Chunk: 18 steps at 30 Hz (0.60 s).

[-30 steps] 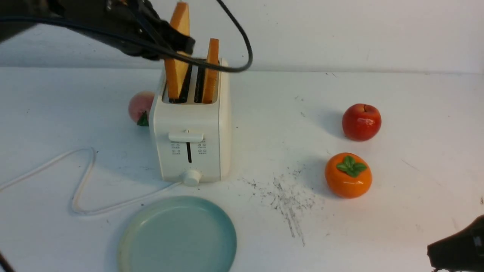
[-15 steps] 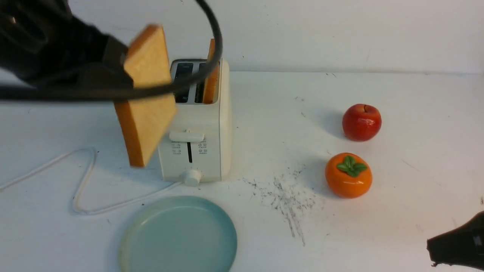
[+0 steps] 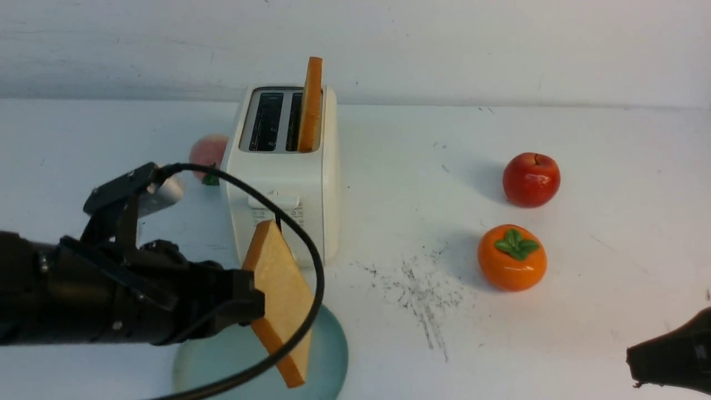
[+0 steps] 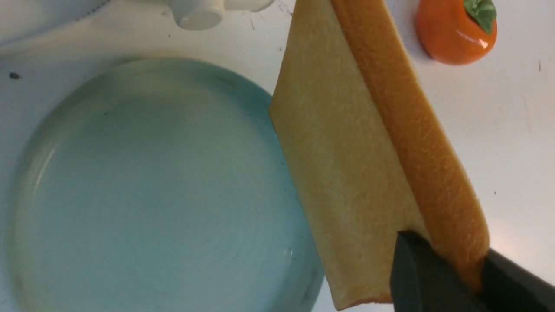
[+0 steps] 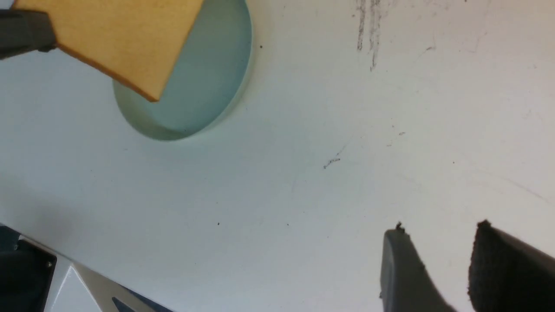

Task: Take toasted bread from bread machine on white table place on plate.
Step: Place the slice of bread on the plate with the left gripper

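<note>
A white table [image 3: 583,139] seen from the robot's side; near its middle stood a white two-slot toaster [image 3: 289,178], lever side facing the camera; its left slot was empty, and a second slice [image 3: 311,105] of toasted bread stood upright in the right slot, its orange-brown crust well above the top.

In front of the toaster lay a pale blue-green plate [image 3: 330,350]; the left gripper [image 3: 253,303] reached in low from the left, its jaws clamped on one edge of a slice of toasted bread [image 3: 280,294]; the slice hung tilted, pale golden face toward the camera, over the plate's right part; whether its lower corner touched the plate could not be told. A black cable [image 3: 311,261] looped from that arm across the front of the slice.

From the left wrist, the slice [image 4: 347,173] was pinched between two dark fingers [image 4: 416,273], beside the plate [image 4: 130,195].

The right gripper [image 3: 666,358] sat at the table's near right corner, well apart; from its wrist the jaws [image 5: 440,229] stood parted with only bare table between them.

A red apple [image 3: 531,179] and an orange persimmon [image 3: 511,257] rested to the right; a peach [image 3: 206,155] showed behind the toaster's left side; dark scuff marks [image 3: 422,300] lay between toaster and persimmon.
</note>
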{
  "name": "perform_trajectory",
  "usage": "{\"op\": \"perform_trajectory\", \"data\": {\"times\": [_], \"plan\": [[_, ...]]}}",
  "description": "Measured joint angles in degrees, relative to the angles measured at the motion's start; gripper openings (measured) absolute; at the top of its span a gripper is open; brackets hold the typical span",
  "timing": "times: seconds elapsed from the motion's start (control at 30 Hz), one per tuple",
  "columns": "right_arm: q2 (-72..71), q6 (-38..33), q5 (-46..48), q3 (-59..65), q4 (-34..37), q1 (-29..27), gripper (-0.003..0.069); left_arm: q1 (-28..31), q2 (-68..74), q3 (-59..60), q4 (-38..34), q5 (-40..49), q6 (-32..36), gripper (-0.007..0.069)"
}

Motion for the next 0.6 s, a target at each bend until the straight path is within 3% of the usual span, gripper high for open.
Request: {"op": "perform_trajectory", "data": {"times": [0.23, 0.43, 0.6], "plan": [[0.0, -0.52, -0.17, 0.0, 0.15, 0.0, 0.0239, 0.0, 2.45, 3.04, -12.09, -2.38, 10.96, 0.0032], [0.0, -0.52, -0.17, 0.0, 0.93, 0.0, 0.0239, 0.0, 7.8, 3.33, -13.26, -2.9, 11.35, 0.0041], [0.0, -0.52, -0.11, 0.07, 1.76, 0.0, 0.0239, 0.0, 10.52, 3.33, -13.5, -4.31, 11.4, 0.0133]]}}
